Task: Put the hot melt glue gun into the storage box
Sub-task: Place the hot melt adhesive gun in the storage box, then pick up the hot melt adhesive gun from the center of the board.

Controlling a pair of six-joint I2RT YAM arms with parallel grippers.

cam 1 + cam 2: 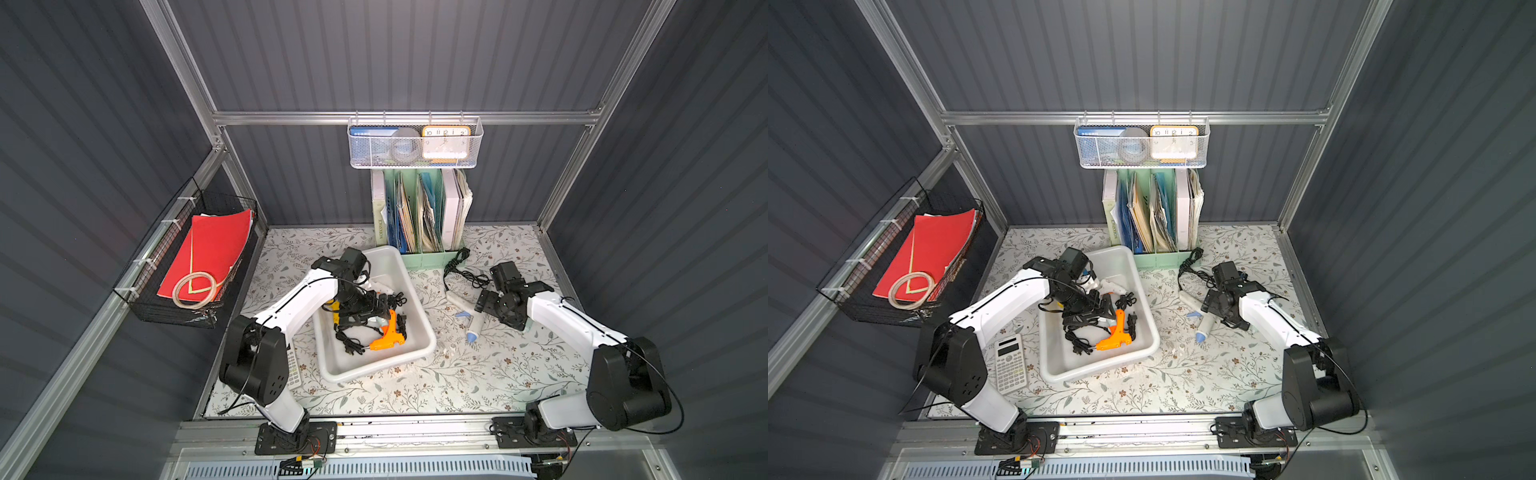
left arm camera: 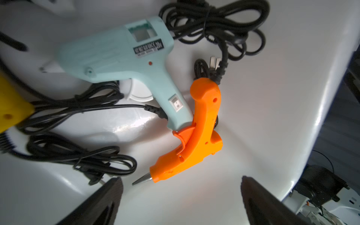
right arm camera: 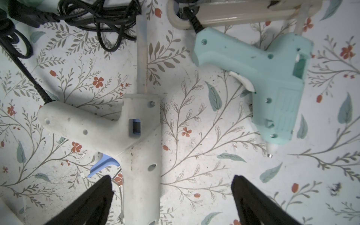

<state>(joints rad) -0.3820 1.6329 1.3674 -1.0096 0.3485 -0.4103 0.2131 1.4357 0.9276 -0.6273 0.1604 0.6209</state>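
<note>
A: Desk (image 1: 498, 374) status?
B: Storage box (image 1: 349, 368) sits on it; left arm (image 1: 299, 299) hides its middle in both top views. Inside: mint glue gun (image 2: 116, 56) touching orange glue gun (image 2: 194, 144), yellow gun (image 2: 11, 101) cut off at frame edge, cords (image 2: 204, 21) tangled. Mint label reads hot melt glue gun.
A: Fingers?
B: Left fingers (image 2: 101, 200) spread wide over the box, holding nothing. Right fingers (image 3: 91, 202) wide open too, empty, over white glue gun (image 3: 140, 136) on desk; contact unclear.

The storage box (image 2: 272, 78) is glossy white plastic, the orange glue gun (image 2: 196, 144) smooth plastic.
</note>
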